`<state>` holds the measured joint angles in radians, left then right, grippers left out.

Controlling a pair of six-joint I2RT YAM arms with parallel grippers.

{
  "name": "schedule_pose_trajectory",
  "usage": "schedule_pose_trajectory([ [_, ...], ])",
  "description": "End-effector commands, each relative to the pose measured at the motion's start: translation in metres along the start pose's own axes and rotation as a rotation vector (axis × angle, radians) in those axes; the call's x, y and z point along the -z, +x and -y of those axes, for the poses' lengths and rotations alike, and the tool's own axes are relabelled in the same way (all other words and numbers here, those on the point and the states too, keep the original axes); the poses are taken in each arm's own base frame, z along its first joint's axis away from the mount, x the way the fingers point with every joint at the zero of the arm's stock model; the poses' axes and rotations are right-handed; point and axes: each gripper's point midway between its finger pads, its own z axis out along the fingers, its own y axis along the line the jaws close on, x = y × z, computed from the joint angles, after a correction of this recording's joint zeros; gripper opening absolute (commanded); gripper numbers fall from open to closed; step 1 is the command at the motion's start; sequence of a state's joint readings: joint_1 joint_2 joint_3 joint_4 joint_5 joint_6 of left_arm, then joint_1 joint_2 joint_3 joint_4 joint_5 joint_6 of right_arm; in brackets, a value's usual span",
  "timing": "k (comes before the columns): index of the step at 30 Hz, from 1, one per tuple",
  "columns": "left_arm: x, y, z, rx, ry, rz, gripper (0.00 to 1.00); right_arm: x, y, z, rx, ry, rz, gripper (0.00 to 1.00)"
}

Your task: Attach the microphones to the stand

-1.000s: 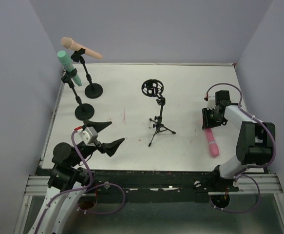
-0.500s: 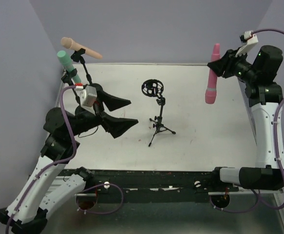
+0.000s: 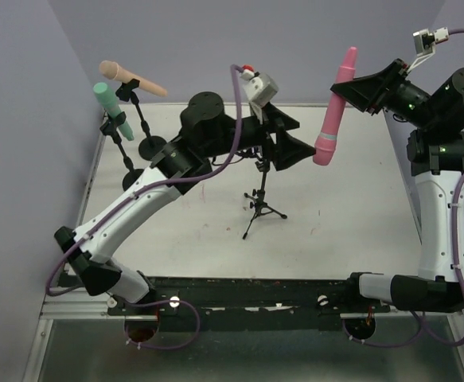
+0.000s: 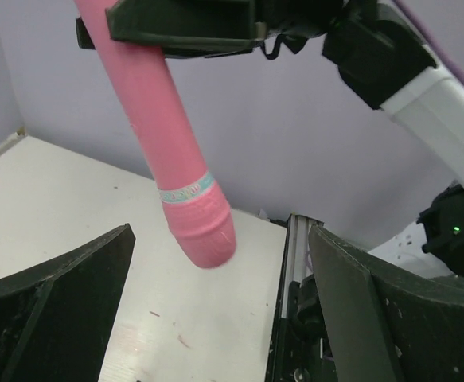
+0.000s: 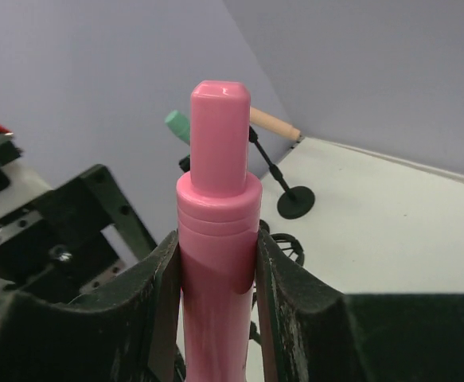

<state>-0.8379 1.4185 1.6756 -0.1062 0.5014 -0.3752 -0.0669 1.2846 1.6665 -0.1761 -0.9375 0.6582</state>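
Holding the pink mic [image 3: 333, 107], head down, in my right pincer [image 3: 360, 89] above the desk's [image 3: 335, 231] far edge; my left pincer [image 3: 292, 137] gapes empty beside it. Best pass it to my left pincer first, then go to the stand [image 3: 260, 200], its ring probably hidden behind my left arm [image 3: 148, 191].

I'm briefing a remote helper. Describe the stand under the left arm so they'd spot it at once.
Look at the middle of the white table. A black stand rises there. It alone has tripod legs; the far-left stands have round bases.
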Motion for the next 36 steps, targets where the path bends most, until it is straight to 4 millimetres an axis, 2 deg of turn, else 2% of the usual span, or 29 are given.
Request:
schedule_pose_trajectory([
  [1,-0.033,-0.012,-0.003,0.002,-0.012,0.033,0.98,0.008,-0.002,-0.034,-0.068,-0.12,-0.003,0.17],
  [6,-0.055,-0.01,-0.006,0.08,0.006,0.058,0.98,0.009,0.003,-0.035,-0.081,-0.142,-0.005,0.17],
  [13,-0.07,-0.008,-0.008,0.143,0.012,0.091,0.89,0.009,0.007,-0.036,-0.108,-0.162,-0.012,0.17],
  [21,-0.087,-0.006,-0.021,0.191,-0.035,0.091,0.8,0.01,0.009,-0.038,-0.106,-0.175,-0.013,0.17],
  [24,-0.093,0.005,-0.025,0.228,-0.048,0.053,0.74,0.01,0.009,-0.037,-0.106,-0.175,-0.013,0.17],
  [28,-0.096,0.008,-0.022,0.244,-0.028,0.037,0.62,0.01,0.01,-0.037,-0.096,-0.175,-0.012,0.17],
  [29,-0.095,0.008,-0.021,0.246,-0.023,0.032,0.57,0.01,0.01,-0.037,-0.094,-0.175,-0.012,0.17],
  [30,-0.095,0.008,-0.02,0.246,-0.021,0.029,0.45,0.01,0.009,-0.037,-0.09,-0.174,-0.011,0.17],
  [34,-0.092,0.006,-0.016,0.239,-0.011,0.023,0.18,0.011,0.012,-0.038,-0.072,-0.181,-0.019,0.2],
  [36,-0.088,0.004,-0.013,0.239,-0.005,0.018,0.11,0.012,0.013,-0.039,-0.048,-0.186,-0.025,0.25],
])
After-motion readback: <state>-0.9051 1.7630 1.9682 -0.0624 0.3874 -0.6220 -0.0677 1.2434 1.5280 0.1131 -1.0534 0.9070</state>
